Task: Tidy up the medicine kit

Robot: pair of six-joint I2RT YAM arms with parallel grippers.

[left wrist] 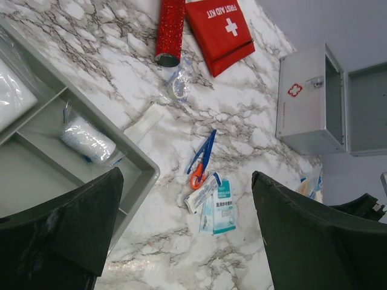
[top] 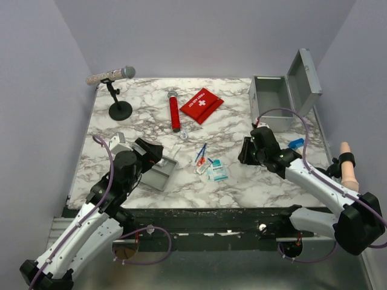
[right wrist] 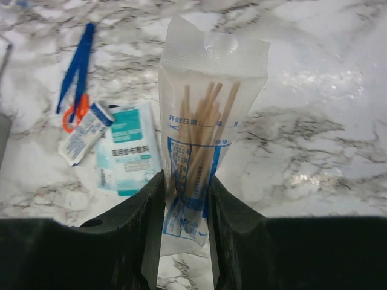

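The medicine kit (top: 273, 101), a grey metal box with its lid open, stands at the back right; it also shows in the left wrist view (left wrist: 307, 96). My right gripper (top: 248, 152) (right wrist: 184, 181) is shut on a clear packet of wooden cotton swabs (right wrist: 202, 115), held just above the marble in front of the kit. My left gripper (top: 155, 154) (left wrist: 187, 235) is open and empty over the right edge of a shallow grey tray (top: 162, 179) (left wrist: 140, 162) that holds a bandage roll (left wrist: 87, 140). Blue-and-orange scissors (top: 200, 154) (left wrist: 202, 158) and teal packets (top: 216, 171) (left wrist: 224, 206) lie between the arms.
A red first aid pouch (top: 201, 104) and a red glitter tube (top: 175, 112) lie at the back centre, a small tape roll (left wrist: 177, 87) near them. A microphone on a stand (top: 118, 90) is at the back left. A blue packet (top: 296, 144) lies by the kit.
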